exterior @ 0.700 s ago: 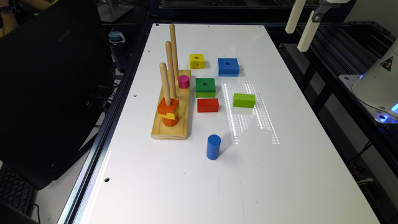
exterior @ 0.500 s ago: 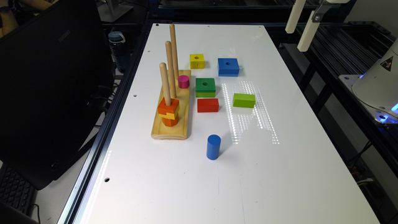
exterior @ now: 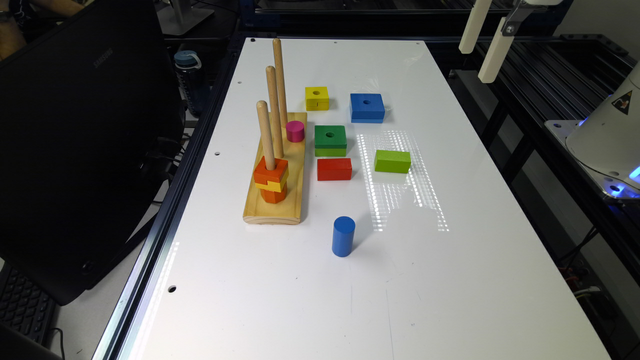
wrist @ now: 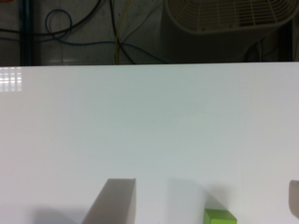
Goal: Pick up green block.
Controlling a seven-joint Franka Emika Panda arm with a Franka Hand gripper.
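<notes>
The green block (exterior: 330, 140), square with a round hole, dark green above and lime green below, lies on the white table (exterior: 450, 280) between the pink cylinder and the lime-green block. My gripper (exterior: 477, 65) hangs high above the table's far edge at the exterior view's right, well away from the green block. In the wrist view the gripper (wrist: 205, 186) is open, one finger (wrist: 114, 200) in plain sight and the other a sliver at the frame's edge, with nothing between them. A lime-green corner of a block (wrist: 219, 217) peeks in there; which block it is I cannot tell.
Around the green block lie a red block (exterior: 334, 169), a solid lime-green block (exterior: 392, 161), a blue block (exterior: 367, 107), a yellow block (exterior: 317, 98) and a pink cylinder (exterior: 295, 131). A wooden peg stand (exterior: 275, 200) holds orange and yellow pieces. A blue cylinder (exterior: 343, 236) stands nearer.
</notes>
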